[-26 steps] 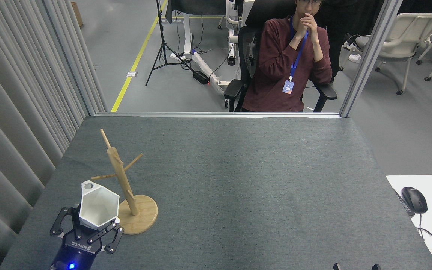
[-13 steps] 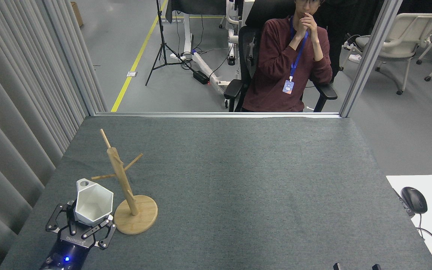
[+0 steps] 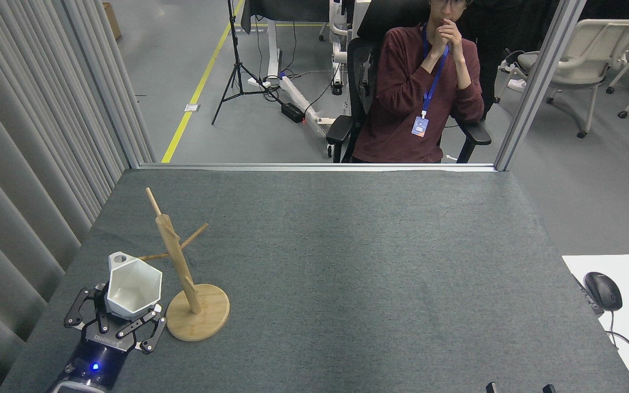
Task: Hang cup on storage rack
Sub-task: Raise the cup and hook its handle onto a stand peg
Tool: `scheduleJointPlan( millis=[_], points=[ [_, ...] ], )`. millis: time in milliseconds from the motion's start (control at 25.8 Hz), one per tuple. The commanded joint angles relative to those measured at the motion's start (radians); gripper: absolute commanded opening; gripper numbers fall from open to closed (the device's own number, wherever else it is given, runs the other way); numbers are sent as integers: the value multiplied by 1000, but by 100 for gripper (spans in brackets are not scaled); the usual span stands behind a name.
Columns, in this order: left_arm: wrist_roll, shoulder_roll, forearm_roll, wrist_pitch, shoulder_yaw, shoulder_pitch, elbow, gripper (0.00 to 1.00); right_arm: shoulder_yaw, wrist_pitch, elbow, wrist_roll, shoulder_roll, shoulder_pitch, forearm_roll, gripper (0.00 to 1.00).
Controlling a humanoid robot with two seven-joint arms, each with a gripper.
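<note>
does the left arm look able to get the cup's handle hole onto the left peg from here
Probably yes: the left gripper holds the cup beside the storage rack, its handle hole near the left peg, with nothing between them.

A white faceted cup point(image 3: 133, 287) with a hexagonal rim sits upright in the left tool point(image 3: 112, 322), mouth open upward, its pierced flat handle tab on the far side. Just right of the tool stands a light wooden storage rack point(image 3: 183, 273): round base, leaning pole, thin angled pegs.
</note>
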Motion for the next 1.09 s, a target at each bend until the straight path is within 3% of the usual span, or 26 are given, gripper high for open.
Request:
scheduleJointPlan(
  millis=[0, 1047],
  points=[
    [1, 3, 0, -5, -4, 0, -6, 31, 0, 1, 4, -1, -2, -1, 0, 98],
    [10, 30, -159, -6, -69, -33, 11, 31, 0, -2, 33, -30, 0, -9, -2, 98]
  ],
)
